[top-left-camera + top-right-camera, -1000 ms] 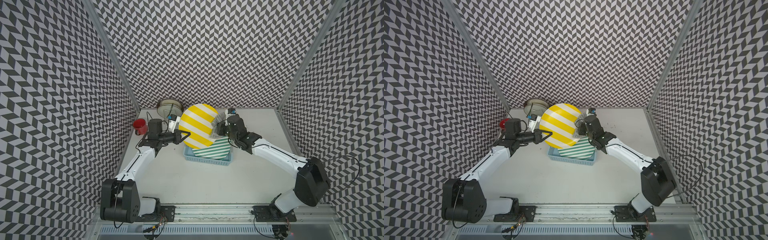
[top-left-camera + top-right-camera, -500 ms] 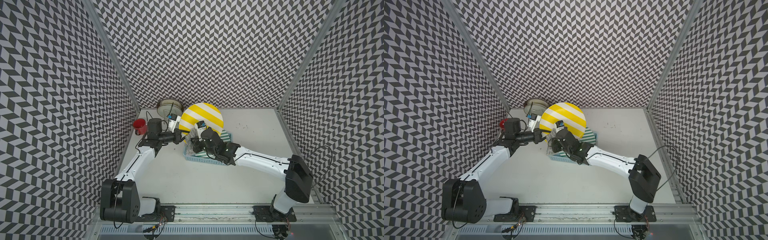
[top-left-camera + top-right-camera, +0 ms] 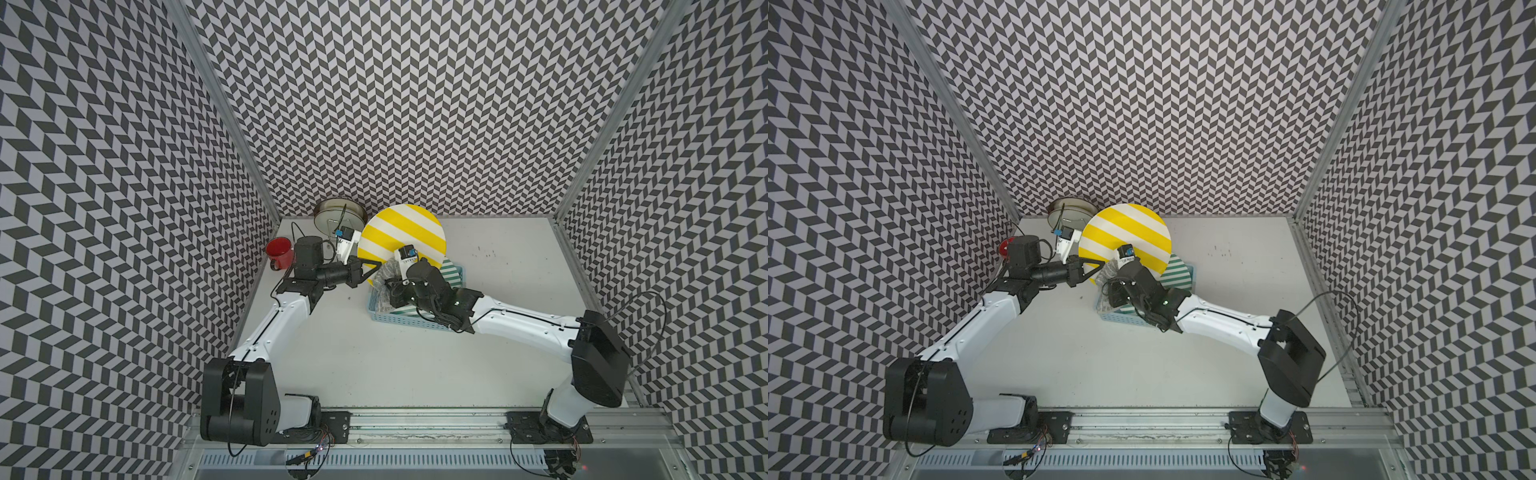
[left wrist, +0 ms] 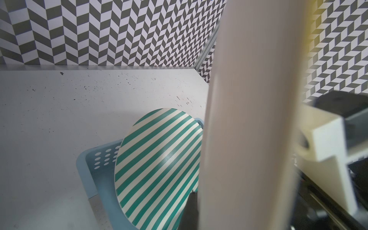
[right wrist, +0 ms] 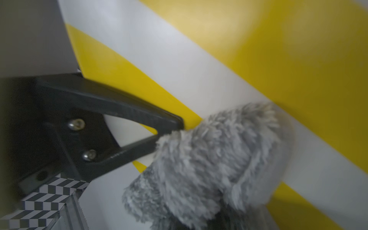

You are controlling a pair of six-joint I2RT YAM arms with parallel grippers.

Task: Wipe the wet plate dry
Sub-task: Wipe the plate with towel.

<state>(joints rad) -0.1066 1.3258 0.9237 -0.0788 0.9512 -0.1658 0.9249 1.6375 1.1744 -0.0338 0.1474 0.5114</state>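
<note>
Black left pincer (image 3: 372, 266) clamped on left rim of yellow-striped plate (image 3: 409, 232), upright above blue basket (image 3: 399, 325), far middle of worktop (image 3: 415, 365); right pincer (image 3: 390, 285) clenched on grey fluffy cloth (image 3: 383, 272), pressed against plate's lower left face. Green-striped plate (image 4: 159, 169) in basket.

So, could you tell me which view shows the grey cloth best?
Right wrist view: the grey cloth looms large against the yellow plate. Both top views show a small patch; the left wrist view none.

Right claw (image 3: 387, 286) swept cloth (image 3: 383, 274) across plate (image 3: 409, 232), right edge to lower-left.
</note>
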